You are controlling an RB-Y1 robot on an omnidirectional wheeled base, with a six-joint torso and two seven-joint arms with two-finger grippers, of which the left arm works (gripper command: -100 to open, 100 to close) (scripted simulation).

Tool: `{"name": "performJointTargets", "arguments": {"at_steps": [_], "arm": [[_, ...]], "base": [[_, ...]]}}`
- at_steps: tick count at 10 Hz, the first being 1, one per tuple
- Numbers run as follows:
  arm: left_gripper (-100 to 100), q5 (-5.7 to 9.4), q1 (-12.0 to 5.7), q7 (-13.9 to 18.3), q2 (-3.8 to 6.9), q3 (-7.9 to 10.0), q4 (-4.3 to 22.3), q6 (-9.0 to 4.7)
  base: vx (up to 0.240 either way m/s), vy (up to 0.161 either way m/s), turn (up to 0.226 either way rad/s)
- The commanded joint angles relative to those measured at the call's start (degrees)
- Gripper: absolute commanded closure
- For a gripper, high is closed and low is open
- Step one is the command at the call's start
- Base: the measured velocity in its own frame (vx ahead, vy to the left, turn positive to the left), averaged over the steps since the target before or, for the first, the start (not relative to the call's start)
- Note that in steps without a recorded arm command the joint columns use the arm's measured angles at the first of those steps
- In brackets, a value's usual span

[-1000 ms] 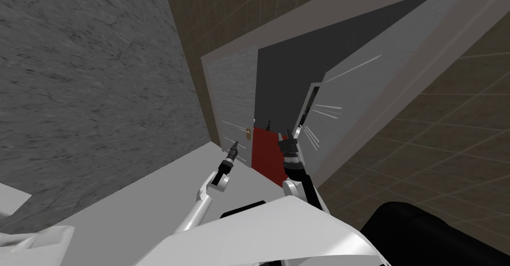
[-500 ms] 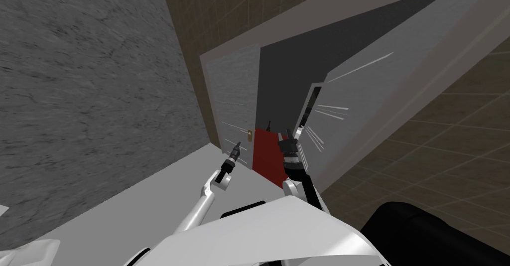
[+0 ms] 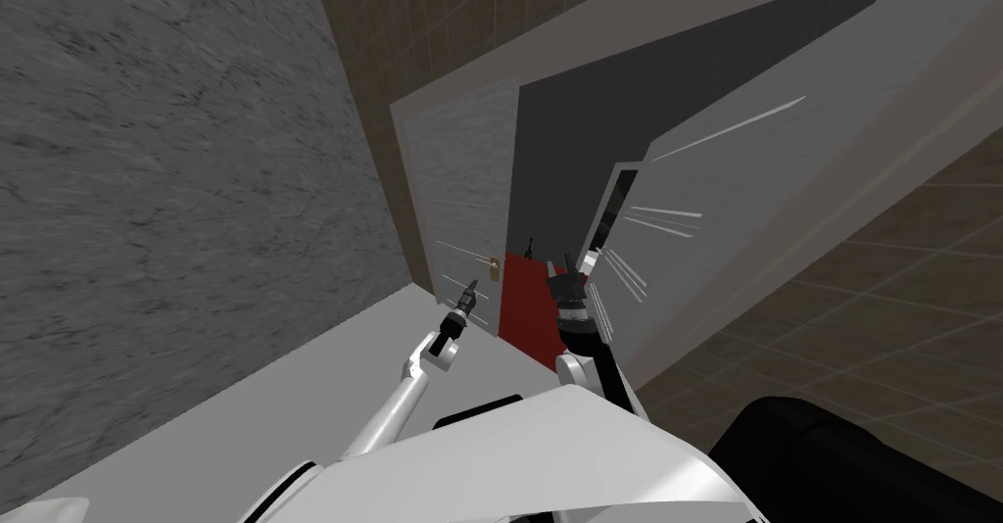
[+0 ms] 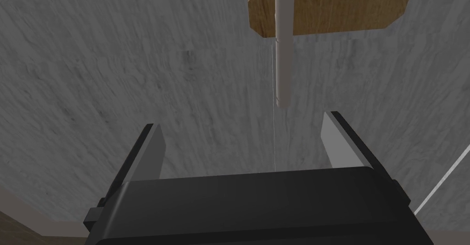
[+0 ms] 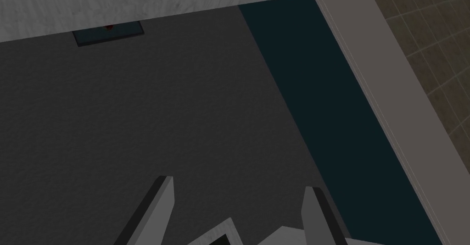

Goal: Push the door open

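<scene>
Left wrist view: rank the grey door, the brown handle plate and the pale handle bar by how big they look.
1. Grey door, largest by far.
2. Brown handle plate, though the picture's edge cuts part of it off.
3. Pale handle bar, long but thin, smallest.

both arms stretch forward toward 12 o'clock, side by side. left gripper (image 3: 469,295), at 11 o'clock, holds its 2 fingers spread apart; right gripper (image 3: 565,270), at 1 o'clock, likewise parted.
</scene>
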Motion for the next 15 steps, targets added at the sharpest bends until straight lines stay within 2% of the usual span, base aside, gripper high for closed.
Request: {"name": "performJointTargets", "arguments": {"at_steps": [1, 6, 11, 14, 15], "arm": [[-100, -0.07, -1.05, 0.6, -0.2, -0.45, 1.7, -0.09], [-100, -0.36, -4.26, 2.3, -1.2, -1.96, 6.8, -0.2], [-100, -0.73, -8.36, 4.5, -3.0, -3.88, 13.4, -0.35], [-100, -0.86, -9.8, 5.3, -3.84, -4.56, 15.7, -0.4], [-100, -0.82, -9.38, 5.1, -3.48, -4.41, 14.9, -0.31]], "base": [[0.087, 0.067, -0.026], [0.099, 0.061, -0.024], [0.13, 0.094, -0.032], [0.089, 0.056, -0.018], [0.048, 0.022, -0.008]]}}
